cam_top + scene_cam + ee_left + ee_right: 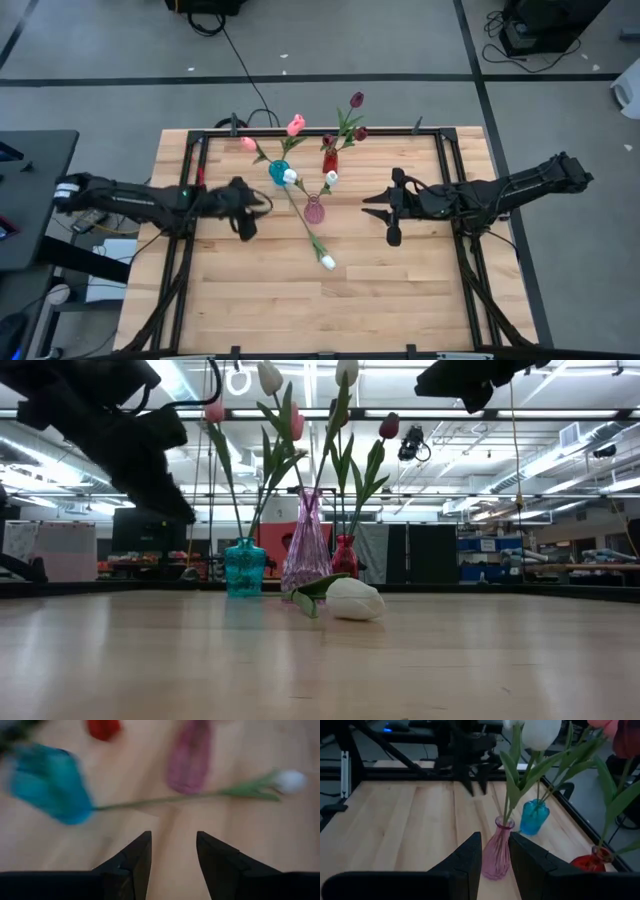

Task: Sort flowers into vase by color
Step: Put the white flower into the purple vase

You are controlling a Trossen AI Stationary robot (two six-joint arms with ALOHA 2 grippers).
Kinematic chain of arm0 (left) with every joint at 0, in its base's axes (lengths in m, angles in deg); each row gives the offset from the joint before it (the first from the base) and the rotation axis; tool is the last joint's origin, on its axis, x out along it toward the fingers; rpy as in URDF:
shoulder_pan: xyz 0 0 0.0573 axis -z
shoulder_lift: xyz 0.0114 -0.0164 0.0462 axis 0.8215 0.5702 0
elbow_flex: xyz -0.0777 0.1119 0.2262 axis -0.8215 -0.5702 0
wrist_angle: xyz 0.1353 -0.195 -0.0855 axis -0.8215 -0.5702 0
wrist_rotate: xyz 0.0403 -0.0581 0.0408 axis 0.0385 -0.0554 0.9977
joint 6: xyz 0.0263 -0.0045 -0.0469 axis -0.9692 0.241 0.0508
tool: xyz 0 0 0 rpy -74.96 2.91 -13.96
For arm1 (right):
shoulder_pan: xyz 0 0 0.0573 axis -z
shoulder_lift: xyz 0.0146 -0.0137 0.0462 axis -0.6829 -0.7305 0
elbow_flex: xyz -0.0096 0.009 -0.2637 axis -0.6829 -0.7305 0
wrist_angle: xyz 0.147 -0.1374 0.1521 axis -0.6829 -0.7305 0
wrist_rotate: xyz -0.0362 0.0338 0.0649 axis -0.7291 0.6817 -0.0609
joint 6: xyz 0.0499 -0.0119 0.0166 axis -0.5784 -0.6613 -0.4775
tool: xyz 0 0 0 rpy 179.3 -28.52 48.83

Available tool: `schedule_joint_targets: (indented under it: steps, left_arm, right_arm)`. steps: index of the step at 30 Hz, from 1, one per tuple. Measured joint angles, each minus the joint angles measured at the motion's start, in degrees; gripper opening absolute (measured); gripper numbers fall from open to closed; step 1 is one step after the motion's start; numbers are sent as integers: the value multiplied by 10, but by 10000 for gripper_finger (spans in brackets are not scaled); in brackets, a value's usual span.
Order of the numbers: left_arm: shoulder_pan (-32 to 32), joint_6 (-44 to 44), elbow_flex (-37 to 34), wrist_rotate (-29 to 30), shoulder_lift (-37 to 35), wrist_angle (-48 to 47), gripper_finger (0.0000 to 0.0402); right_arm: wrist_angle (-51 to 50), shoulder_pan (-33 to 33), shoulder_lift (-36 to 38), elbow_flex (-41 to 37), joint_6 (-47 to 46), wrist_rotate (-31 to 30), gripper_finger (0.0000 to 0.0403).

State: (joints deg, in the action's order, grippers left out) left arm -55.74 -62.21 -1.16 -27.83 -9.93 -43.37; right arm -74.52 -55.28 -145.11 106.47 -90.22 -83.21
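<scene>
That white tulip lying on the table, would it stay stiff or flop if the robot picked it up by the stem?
The white tulip would probably bend somewhat: its stem is long and thin, with the head at one end. It looks light, so a nudge would likely slide or swing it. The stem may be fiddly to pinch, since it lies flat on the table.

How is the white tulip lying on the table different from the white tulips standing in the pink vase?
The white tulip on the table lies flat on the wood, its stem running toward the blue vase; the white tulips in the pink vase stand upright. The lying one is in no vase; the standing ones have their stems inside the pink vase. Both kinds have white heads, green stems and leaves.
</scene>
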Motion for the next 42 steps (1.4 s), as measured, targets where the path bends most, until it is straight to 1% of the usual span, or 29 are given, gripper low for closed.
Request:
schedule_joint_targets:
  steps: [3, 6, 10, 13, 17, 22, 25, 28, 35, 42]
  left_arm:
    - [45, 17, -7, -13, 34, 28, 162]
    - [90, 18, 5, -12, 70, 40, 162]
    - [136, -4, 29, 9, 109, 41, 162]
    - [154, -21, 38, 37, 128, 52, 161]
    - [156, -50, 38, 62, 138, 73, 161]
    - [156, -117, 38, 77, 138, 107, 161]
    - [156, -155, 38, 78, 139, 132, 161]
    - [156, -179, 38, 78, 144, 143, 161]
    - [156, -177, 38, 75, 144, 141, 161]
    - [156, -199, 38, 76, 144, 140, 161]
  right_arm:
    - [14, 0, -8, -4, 0, 4, 110]
    - [50, 2, -21, -18, 0, 2, 110]
    - [93, 4, -36, -31, 2, 3, 110]
    - [104, 7, -39, -32, 15, 2, 110]
    - [119, 15, -36, -32, 36, -1, 110]
    - [144, 25, -34, -32, 47, -36, 110]
    - [155, 34, -34, -32, 48, -53, 110]
    - [155, 43, -34, -32, 48, -54, 110]
    - [163, 51, -34, -32, 51, -52, 110]
    - [163, 57, -34, -32, 52, -52, 110]
